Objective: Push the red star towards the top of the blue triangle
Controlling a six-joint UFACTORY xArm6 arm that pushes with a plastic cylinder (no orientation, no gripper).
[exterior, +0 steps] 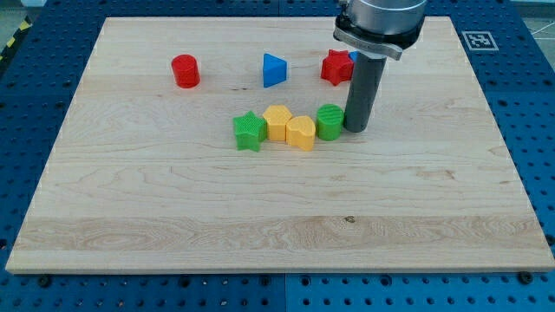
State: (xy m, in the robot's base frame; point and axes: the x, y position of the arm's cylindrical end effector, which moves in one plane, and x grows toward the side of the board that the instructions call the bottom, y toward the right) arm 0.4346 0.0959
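The red star [336,67] lies near the view's top, right of centre, partly hidden by the rod. The blue triangle [274,70] lies to its left, a short gap apart. My tip [355,128] rests on the board below the red star, right beside the green round block [329,121]. A bit of another blue block [354,56] shows behind the rod, touching the star's right side.
A red cylinder [185,71] sits at the top left. A row of a green star [249,131], yellow hexagon [277,122], yellow heart [301,133] and the green round block runs across the middle. The wooden board [260,225] lies on a blue perforated table.
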